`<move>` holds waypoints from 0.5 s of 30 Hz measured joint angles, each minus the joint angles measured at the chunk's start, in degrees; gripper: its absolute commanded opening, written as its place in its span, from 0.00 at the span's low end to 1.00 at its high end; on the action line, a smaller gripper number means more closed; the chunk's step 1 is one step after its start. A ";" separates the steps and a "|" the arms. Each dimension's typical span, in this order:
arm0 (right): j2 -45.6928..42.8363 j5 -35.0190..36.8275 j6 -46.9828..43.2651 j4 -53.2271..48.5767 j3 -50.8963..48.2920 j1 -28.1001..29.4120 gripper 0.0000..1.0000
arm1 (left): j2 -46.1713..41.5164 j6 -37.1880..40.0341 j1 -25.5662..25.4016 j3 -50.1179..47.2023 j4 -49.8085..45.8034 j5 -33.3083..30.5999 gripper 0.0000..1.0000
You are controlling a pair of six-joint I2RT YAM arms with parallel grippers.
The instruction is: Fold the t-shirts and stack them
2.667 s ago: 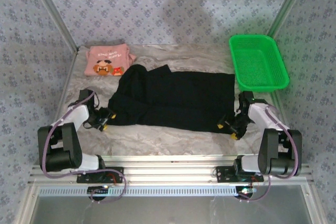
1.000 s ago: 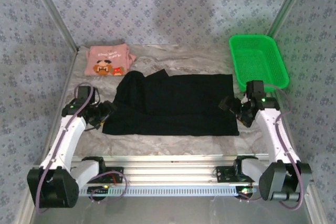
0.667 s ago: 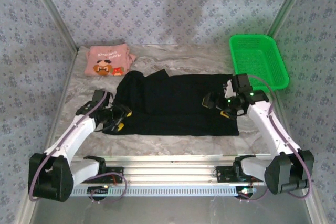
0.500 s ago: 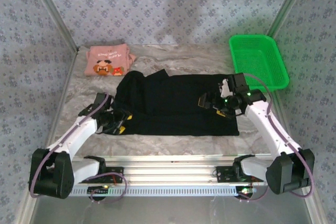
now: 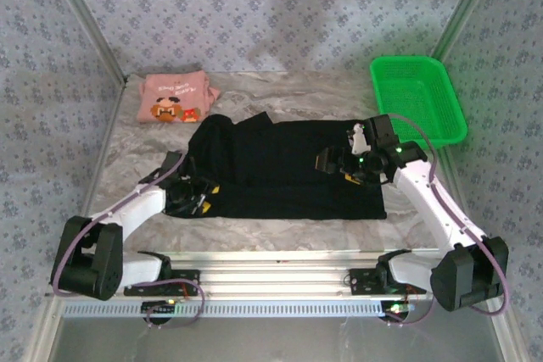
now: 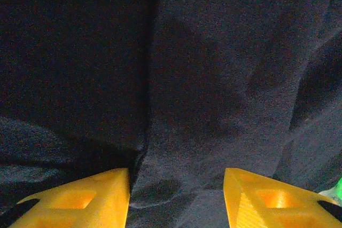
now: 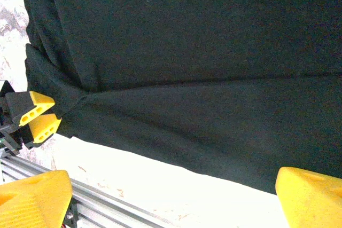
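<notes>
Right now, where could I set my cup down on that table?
Bare table lies at the back between the pink shirt and the green basket, and in a thin strip between the black shirt and the front rail. Crowded: the middle, with left gripper and right gripper at that shirt.

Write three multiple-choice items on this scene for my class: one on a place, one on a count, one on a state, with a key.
1. Where does the green plastic basket stand on the marbled table?
A far right corner; B near left corner; C centre.
2. How many cloth t-shirts lie out?
A one; B two; C three.
3. How does the right pincer stand?
A wide open, empty; B shut on the basket; C shut on a sleeve.
Key: 1 A, it sits far right in the top view. 2 B, a large spread black t-shirt and a folded salmon-pink t-shirt with a cartoon face. 3 A, its yellow fingers stand far apart above the black cloth.
</notes>
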 measured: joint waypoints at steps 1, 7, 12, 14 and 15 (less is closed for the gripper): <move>0.00 0.02 0.00 -0.02 0.00 0.00 1.00 | 0.07 -0.17 -0.09 -0.04 0.46 0.00 0.40; 0.00 0.48 0.00 -0.55 0.00 0.04 1.00 | 0.04 -0.52 -0.22 -0.22 1.18 -0.02 0.12; 0.00 0.92 0.00 -0.83 0.00 0.04 1.00 | 0.04 -0.68 -0.24 -0.68 1.66 -0.02 0.00; 0.00 1.07 -0.02 -0.83 0.00 0.04 1.00 | 0.04 -0.39 -0.22 -0.66 1.73 0.00 0.00; 0.00 1.09 -0.02 -0.83 0.07 0.04 1.00 | 0.04 -0.22 -0.24 -0.61 1.64 -0.02 0.00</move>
